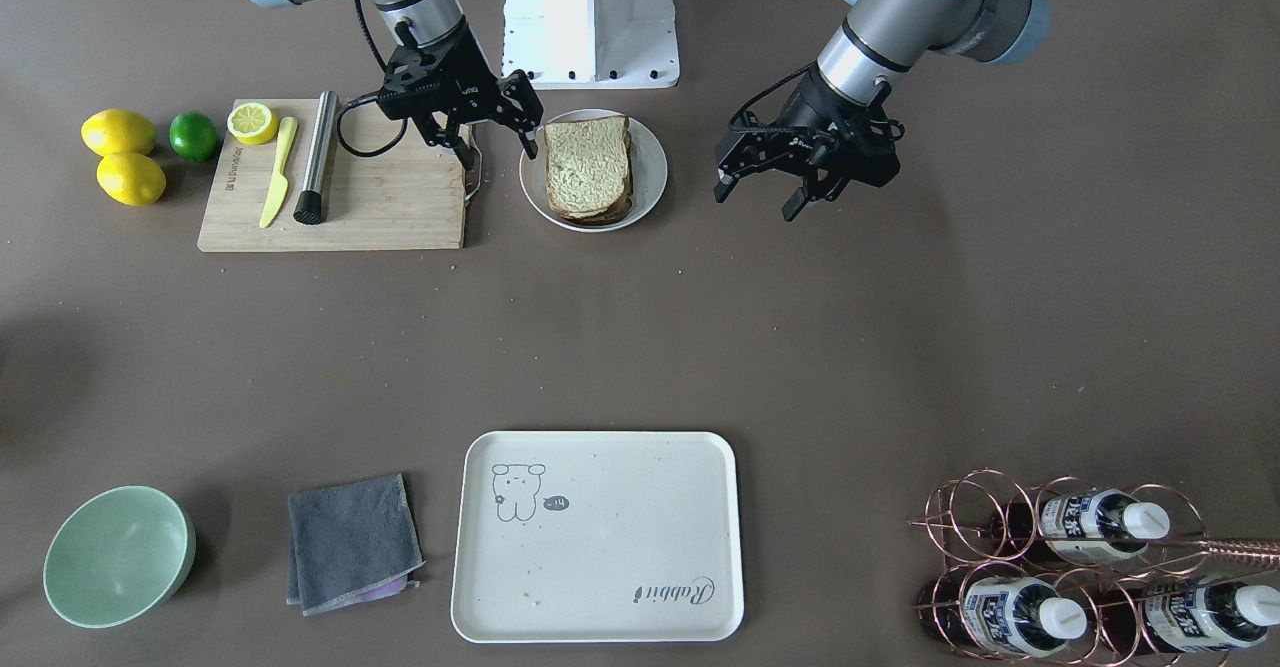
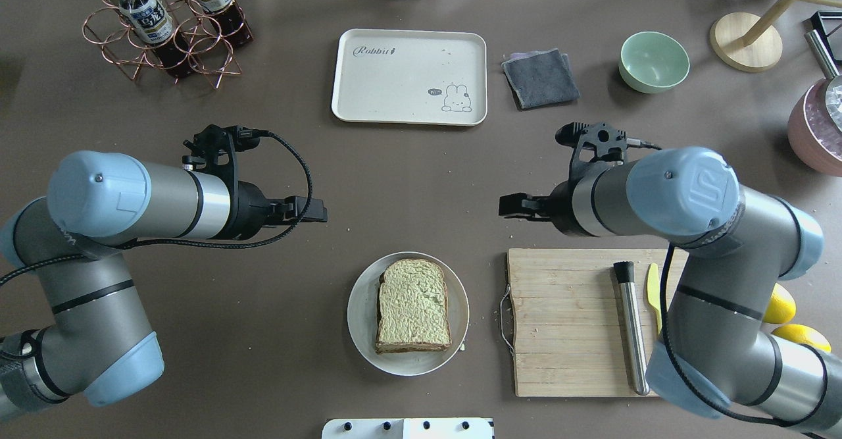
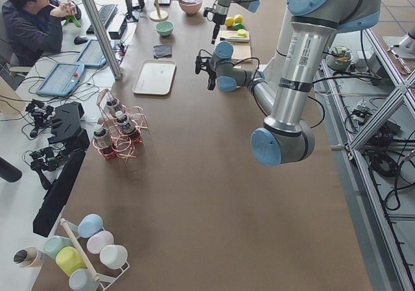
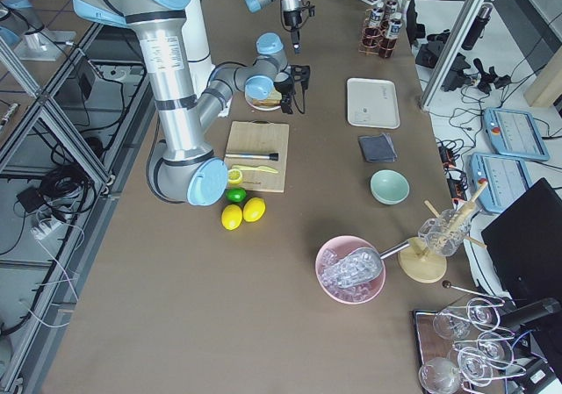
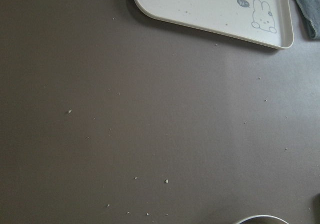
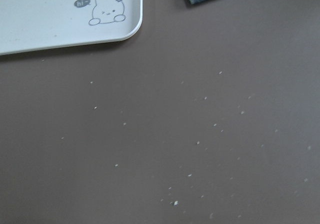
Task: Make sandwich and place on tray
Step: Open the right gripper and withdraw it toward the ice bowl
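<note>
The sandwich point(image 1: 588, 169) is a stack of bread slices lying on a round white plate point(image 1: 652, 162) near the robot's base. It also shows in the overhead view point(image 2: 413, 304). No egg shows; the stack hides whatever lies between the slices. The cream tray point(image 1: 620, 507) lies empty at the table's far side, also in the overhead view point(image 2: 409, 76) and in both wrist views point(image 5: 215, 9) point(image 6: 50, 14). My right gripper point(image 1: 497, 152) is open and empty, hovering between the cutting board and the plate. My left gripper point(image 1: 756, 199) is open and empty, beside the plate on the other side.
A wooden cutting board point(image 1: 380, 197) holds a half lemon point(image 1: 252, 122), a yellow knife point(image 1: 277, 171) and a metal muddler point(image 1: 316, 157). Two lemons point(image 1: 118, 133) and a lime point(image 1: 193, 135) lie beside it. A green bowl point(image 1: 118, 555), a grey cloth point(image 1: 352, 541) and a copper bottle rack point(image 1: 1080, 567) flank the tray.
</note>
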Tool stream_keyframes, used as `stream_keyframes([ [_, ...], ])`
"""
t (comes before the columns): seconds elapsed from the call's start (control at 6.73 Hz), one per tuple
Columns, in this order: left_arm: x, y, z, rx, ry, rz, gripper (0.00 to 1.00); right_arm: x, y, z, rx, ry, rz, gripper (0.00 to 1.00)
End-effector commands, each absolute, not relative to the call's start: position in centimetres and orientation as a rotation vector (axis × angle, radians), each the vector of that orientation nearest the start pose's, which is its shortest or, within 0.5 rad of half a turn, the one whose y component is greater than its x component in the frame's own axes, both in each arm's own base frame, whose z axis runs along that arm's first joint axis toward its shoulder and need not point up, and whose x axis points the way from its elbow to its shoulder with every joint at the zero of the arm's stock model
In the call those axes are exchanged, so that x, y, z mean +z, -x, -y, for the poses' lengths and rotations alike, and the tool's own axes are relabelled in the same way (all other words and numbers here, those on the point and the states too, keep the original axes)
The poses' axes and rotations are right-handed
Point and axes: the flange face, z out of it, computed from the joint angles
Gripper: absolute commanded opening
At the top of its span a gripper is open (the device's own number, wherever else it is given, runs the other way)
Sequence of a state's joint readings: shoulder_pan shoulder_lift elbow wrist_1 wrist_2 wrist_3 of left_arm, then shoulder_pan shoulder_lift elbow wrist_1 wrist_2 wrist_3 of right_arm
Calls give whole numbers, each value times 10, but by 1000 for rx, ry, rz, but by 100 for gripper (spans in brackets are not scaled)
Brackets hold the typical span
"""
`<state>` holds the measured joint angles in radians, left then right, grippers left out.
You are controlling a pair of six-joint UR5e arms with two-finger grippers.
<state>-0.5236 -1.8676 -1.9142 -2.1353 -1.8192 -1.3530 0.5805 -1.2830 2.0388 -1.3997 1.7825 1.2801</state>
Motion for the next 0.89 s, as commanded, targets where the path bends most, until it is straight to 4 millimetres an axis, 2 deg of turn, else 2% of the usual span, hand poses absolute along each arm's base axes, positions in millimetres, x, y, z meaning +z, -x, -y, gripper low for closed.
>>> stream_keyframes([
  [0.0, 279, -461, 347, -144, -195, -1192, 97, 311, 310, 456, 40, -254, 759, 100],
  [0.15, 282, -486, 317, -141, -198, -1182, 97, 331, 265, 473, 7, -254, 742, 100],
  [0.45, 288, -515, 277, -148, -135, -1177, 97, 373, 181, 487, 14, -224, 750, 100],
  [0.59, 291, -533, 253, -131, -141, -1168, 97, 398, 153, 483, -47, -234, 716, 100],
  [0.74, 293, -538, 249, -127, -140, -1163, 89, 417, 132, 481, -89, -244, 687, 100],
])
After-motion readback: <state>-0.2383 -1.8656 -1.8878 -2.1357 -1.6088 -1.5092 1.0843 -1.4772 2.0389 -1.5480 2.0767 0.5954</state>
